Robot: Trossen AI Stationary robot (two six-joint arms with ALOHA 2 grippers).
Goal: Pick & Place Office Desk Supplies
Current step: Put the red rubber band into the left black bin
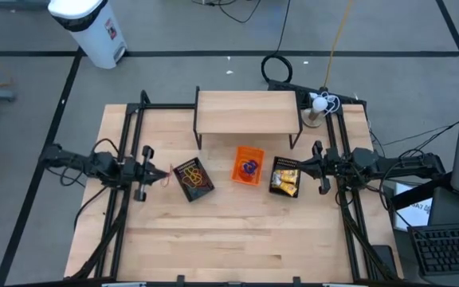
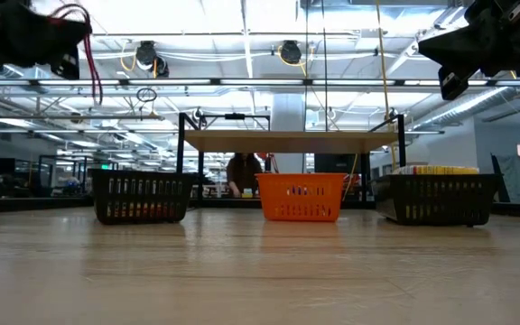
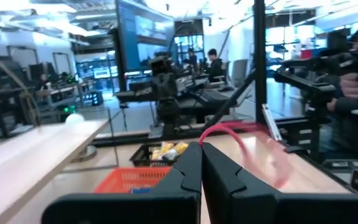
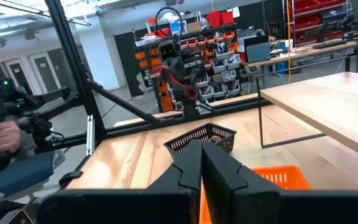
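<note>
Rubber band (image 3: 247,134) in closed left jaws

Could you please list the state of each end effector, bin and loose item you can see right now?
Left end effector: shut on a red rubber band, raised above the table.
Right end effector: shut, empty, raised by the right mesh bin.
Left mesh bin: upright, holding rubber bands.
Orange bin: upright, holding purple and blue rings.
Right mesh bin: upright, holding yellow packets.
</note>
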